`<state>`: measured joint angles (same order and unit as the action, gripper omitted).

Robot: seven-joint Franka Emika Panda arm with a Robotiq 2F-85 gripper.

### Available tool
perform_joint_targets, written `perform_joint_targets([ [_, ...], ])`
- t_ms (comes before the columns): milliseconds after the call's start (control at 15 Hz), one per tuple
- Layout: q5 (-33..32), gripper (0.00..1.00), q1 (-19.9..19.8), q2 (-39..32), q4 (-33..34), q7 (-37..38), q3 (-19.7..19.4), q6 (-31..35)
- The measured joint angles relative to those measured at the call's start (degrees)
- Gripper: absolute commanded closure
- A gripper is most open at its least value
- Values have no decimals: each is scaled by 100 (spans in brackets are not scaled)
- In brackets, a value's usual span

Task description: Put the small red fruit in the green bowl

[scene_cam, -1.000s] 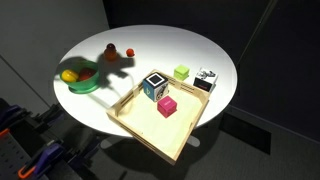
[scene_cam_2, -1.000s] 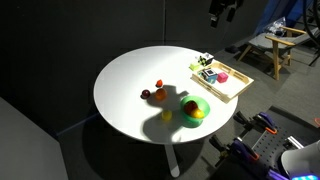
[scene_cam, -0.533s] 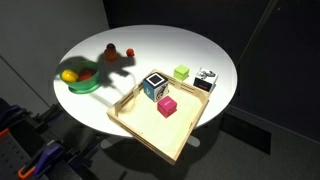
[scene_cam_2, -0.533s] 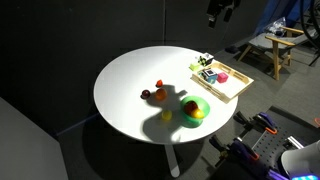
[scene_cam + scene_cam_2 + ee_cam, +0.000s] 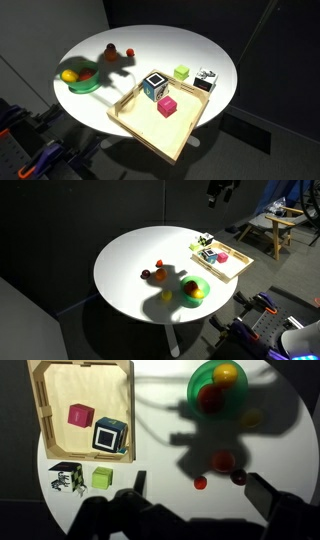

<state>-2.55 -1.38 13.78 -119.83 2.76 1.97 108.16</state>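
In an exterior view, a round white tabletop (image 5: 190,45), smooth and matt, is seen in a dim room with dark walls, and the arm's shadow is cast across its bowl side. A round, shallow light-green bowl (image 5: 86,88) is set near the table edge, with a yellow and a red fruit lying in it. The small red fruit (image 5: 127,52) is found on the bare top, apart from the bowl. A square tan wooden tray (image 5: 140,120) with raised rims holds a pink-magenta cube (image 5: 167,106) and a black, white and blue patterned cube (image 5: 154,85). A lime-green cube (image 5: 181,72) and a black-and-white cube (image 5: 205,78) are placed just outside it.

In an exterior view, a light wooden piece of furniture (image 5: 265,230) is shown behind the table. The gripper (image 5: 222,190) is held high above the tray end, and its state cannot be told here.

In the wrist view, the gripper (image 5: 197,490) is seen released: its dark fingers (image 5: 136,485) are spread wide with nothing between them. The small red fruit lies outside the bowl, near a darker red round fruit (image 5: 238,477) and an orange rounded fruit (image 5: 222,460) that is in shadow.
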Motion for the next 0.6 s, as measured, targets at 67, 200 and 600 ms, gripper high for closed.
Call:
perform_joint_targets([
  [67, 16, 0, 0, -22, 0, 0, -2, 54],
  [200, 70, 0, 0, -113, 3, 0, -14, 271],
  [600, 406, 0, 0, -667, 81, -1, -105, 1236],
])
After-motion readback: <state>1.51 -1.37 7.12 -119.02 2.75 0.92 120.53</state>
